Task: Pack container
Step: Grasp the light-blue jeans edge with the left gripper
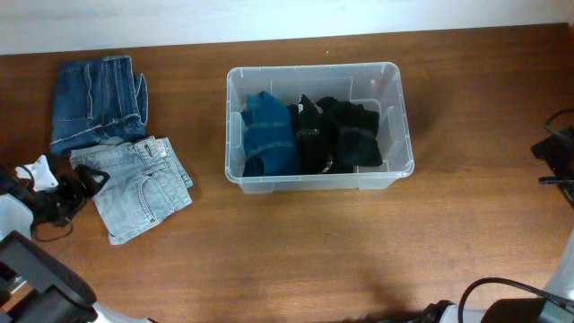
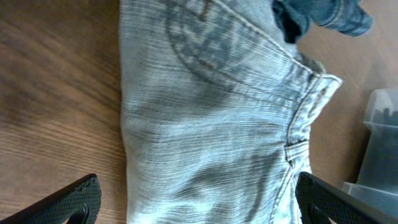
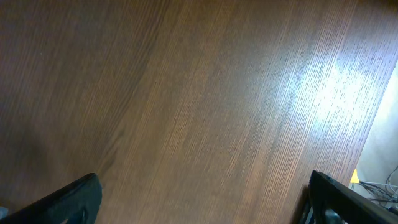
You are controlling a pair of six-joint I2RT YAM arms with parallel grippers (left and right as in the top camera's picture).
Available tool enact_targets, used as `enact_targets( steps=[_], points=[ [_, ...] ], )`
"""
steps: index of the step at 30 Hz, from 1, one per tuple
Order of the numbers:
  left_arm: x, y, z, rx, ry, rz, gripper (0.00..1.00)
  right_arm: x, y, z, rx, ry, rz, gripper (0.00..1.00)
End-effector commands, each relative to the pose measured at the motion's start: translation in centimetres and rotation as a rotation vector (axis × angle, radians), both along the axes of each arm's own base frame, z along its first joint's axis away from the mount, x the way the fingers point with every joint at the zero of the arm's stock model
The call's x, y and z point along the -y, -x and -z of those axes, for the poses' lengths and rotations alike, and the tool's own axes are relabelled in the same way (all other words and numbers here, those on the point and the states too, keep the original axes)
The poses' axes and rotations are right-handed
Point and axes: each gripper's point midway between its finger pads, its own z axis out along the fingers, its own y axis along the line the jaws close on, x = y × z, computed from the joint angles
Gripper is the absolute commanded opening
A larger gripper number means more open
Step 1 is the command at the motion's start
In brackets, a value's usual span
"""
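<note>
Looking down from overhead, the wooden table [image 1: 359,251] fills the frame. The container [image 1: 314,183], a clear plastic bin, sits just above the centre of the frame, its long side running left to right. Inside it a folded blue garment [image 1: 269,135] lies at the left end, with black garments [image 1: 345,135] packed against it on the right. Well apart from the bin, in the upper left of the frame, lie folded dark jeans [image 1: 97,100]. Folded pale jeans [image 1: 143,184] sit just below them, the two overlapping slightly. The left claw [image 1: 90,182] is at the left edge of the pale jeans, in the lower left of the frame. From this height I cannot tell how wide it is spread. A black part of the right arm [image 1: 558,148] shows at the right edge.

From the left wrist, the pale jeans fill most of the frame, with the waistband and a belt loop to the right. The claw's two black fingers [image 2: 74,199] sit in the bottom corners, spread wide with nothing between them but the denim below. A corner of the container [image 2: 379,143] shows at the right edge, and a bit of the dark jeans at the top right.

From the right wrist, only bare wood shows. The right claw [image 3: 202,183] is spread wide and grips nothing, one finger in each bottom corner. Some cables [image 3: 385,180] show at the lower right edge.
</note>
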Motion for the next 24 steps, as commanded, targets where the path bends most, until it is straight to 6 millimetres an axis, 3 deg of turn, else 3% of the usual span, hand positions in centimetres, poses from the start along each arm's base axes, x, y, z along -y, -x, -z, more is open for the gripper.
enact_targets(
  steps=[1,11,24],
  points=[
    [0.9,-0.2,-0.8,0.049,0.008,0.046,0.99,0.1,0.2,0.1,-0.002,-0.001,0.015,0.98],
    [1.9,1.1,2.2,0.059,-0.018,0.090,1.00,0.1,0.2,0.1,-0.002,-0.001,0.015,0.99],
    [3.0,0.6,3.0,0.131,0.059,0.027,0.99,0.1,0.2,0.1,-0.002,-0.001,0.015,0.99]
  ],
)
